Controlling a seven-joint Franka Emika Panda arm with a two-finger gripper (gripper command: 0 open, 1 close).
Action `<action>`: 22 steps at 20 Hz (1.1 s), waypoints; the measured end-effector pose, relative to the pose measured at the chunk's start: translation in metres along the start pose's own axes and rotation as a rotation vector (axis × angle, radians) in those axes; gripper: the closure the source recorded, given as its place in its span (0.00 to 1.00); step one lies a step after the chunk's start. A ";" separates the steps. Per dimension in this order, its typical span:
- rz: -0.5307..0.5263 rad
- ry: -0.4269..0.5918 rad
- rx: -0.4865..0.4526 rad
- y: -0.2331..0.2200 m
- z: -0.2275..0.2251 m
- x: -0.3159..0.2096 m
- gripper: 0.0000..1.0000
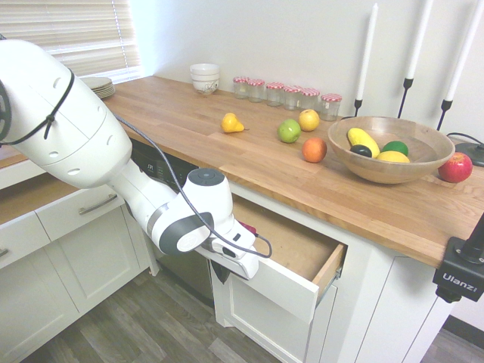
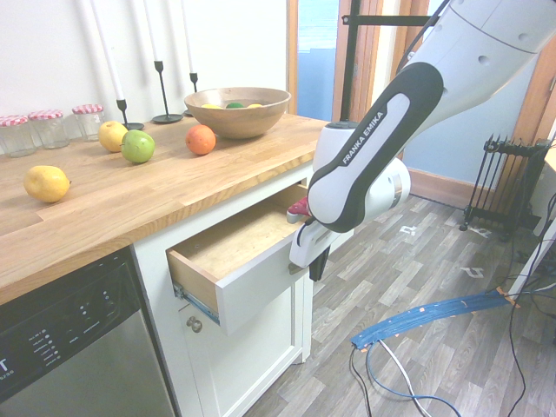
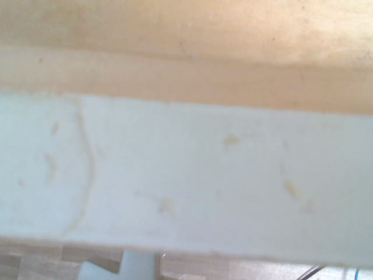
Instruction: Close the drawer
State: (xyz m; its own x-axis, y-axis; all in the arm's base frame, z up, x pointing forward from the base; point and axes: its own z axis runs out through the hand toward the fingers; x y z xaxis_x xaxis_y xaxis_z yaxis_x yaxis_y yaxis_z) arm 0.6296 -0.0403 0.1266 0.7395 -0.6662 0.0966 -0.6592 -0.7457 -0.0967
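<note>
The counter (image 1: 227, 144) runs the whole length of the kitchen, and the drawer (image 1: 283, 281) hangs beneath it, roughly a third out; its white front stands clear of the cabinet, and its pale wood bottom (image 2: 248, 233) shows empty. The arm (image 1: 91, 151) leans in from the floor side; you have the gripper (image 2: 318, 263) pointing down just outside the drawer front, clenched on nothing that can be seen. Contact with the front looks likely in both outer views, though the exact point is hidden behind the wrist; the handle is partly visible.

Risks, in my judgement: the fingers sit low against a flat face, so they may slide off under or past it if the push is not square; the wrist housing overhangs the top edge of the front, and it could catch the counter lip as the gap closes; an off-centre push may rack the drawer on its runners (image 2: 208, 308).

Surroundings: the dishwasher (image 2: 69, 347) stands just beside the drawer; the bowl (image 1: 390, 147) of fruit, loose fruit, jars (image 1: 287, 94) and candlesticks (image 1: 367, 57) sit on the counter, well apart from the arm. Nothing lies in the drawer's path.
</note>
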 end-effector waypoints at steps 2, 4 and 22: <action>0.000 0.002 0.000 -0.004 0.002 0.006 1.00; 0.001 0.004 -0.001 -0.008 0.005 0.013 1.00; 0.015 0.014 -0.016 -0.070 0.027 0.075 1.00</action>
State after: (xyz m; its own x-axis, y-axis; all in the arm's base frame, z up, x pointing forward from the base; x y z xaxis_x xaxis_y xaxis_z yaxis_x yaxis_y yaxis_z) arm 0.7347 -0.0378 0.1140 0.7274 -0.6774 0.1096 -0.6726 -0.7354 -0.0820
